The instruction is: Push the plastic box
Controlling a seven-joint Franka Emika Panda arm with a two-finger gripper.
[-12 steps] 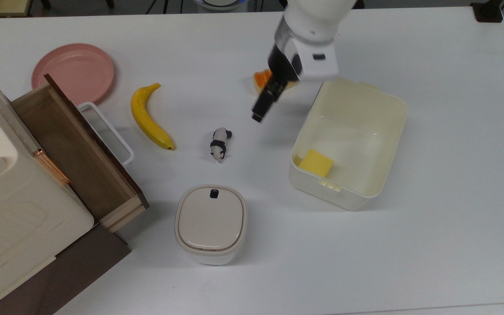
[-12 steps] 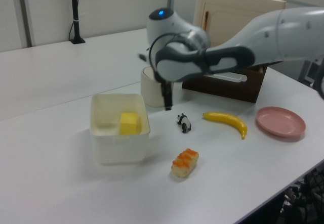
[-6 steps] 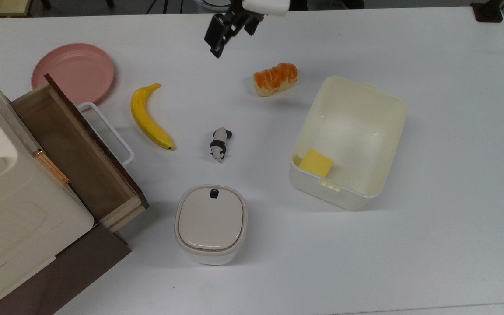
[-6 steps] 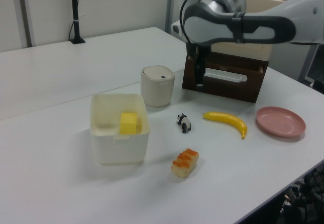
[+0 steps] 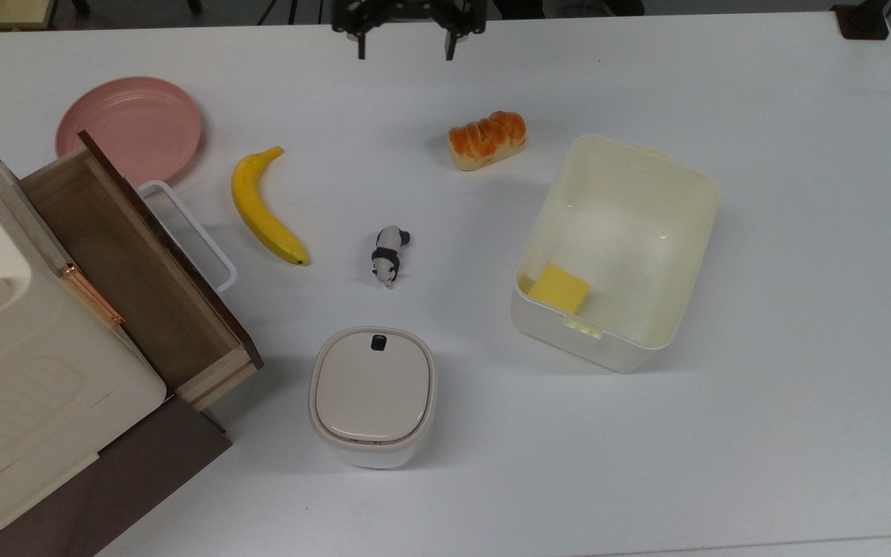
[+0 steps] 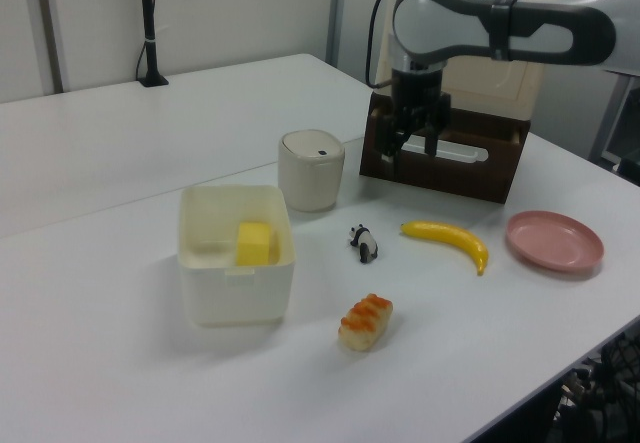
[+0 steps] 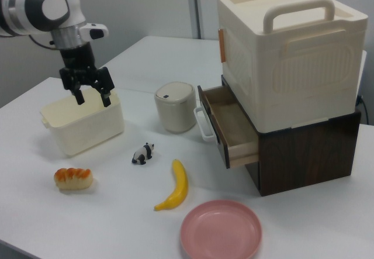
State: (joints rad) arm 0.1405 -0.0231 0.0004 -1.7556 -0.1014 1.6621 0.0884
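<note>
One second back the gripper (image 5: 403, 39) hung beside the box (image 5: 617, 249); it now sits raised at the top view's upper edge, well apart, jaws spread and empty, which suggests the push is done (or abandoned). Nearest in the top view, a lidded canister (image 5: 373, 394) stands closed. The box rests right of centre, holding one yellow block (image 5: 560, 288) in a corner. An open drawer (image 5: 132, 263) appears empty.
</note>
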